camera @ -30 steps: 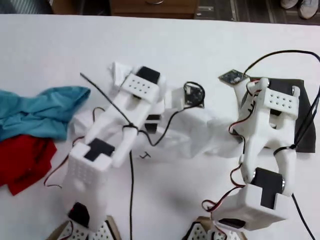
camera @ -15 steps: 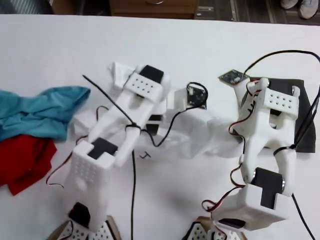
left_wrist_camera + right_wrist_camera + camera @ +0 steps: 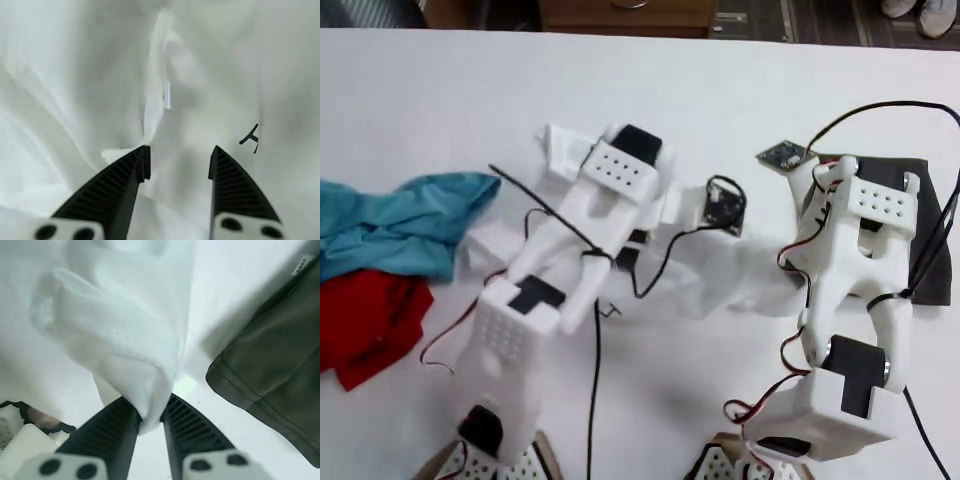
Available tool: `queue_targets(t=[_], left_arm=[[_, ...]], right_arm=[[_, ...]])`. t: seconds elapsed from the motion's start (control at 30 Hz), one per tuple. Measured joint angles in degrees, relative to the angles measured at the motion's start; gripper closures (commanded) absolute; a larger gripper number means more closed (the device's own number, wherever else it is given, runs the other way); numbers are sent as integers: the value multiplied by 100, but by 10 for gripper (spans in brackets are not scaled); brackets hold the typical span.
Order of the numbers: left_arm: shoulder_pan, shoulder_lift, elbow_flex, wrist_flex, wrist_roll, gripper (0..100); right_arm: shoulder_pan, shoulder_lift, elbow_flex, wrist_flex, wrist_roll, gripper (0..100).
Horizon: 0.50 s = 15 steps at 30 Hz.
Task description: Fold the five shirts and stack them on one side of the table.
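White shirt lies crumpled across the middle of the desk, stretching between my two arms. My right end effector has its jaws narrowed onto a thick fold of that white shirt, the cloth bunched up between them. Just beside that grip sits a dark shirt, flat at the desk's right side under the right arm. My left end effector hangs over the shirt's other part with jaws spread wide and nothing between them; I cannot tell whether the tips touch the cloth. Well apart, at the left edge, a teal shirt lies rumpled, overlapping a red shirt.
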Motion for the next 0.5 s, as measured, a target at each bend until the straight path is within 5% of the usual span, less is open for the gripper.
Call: queue_targets(t=[0.5], left_arm=[[35, 273, -1152, 281, -149, 786]], right_arm=[[0, 0, 123, 0, 0, 978]])
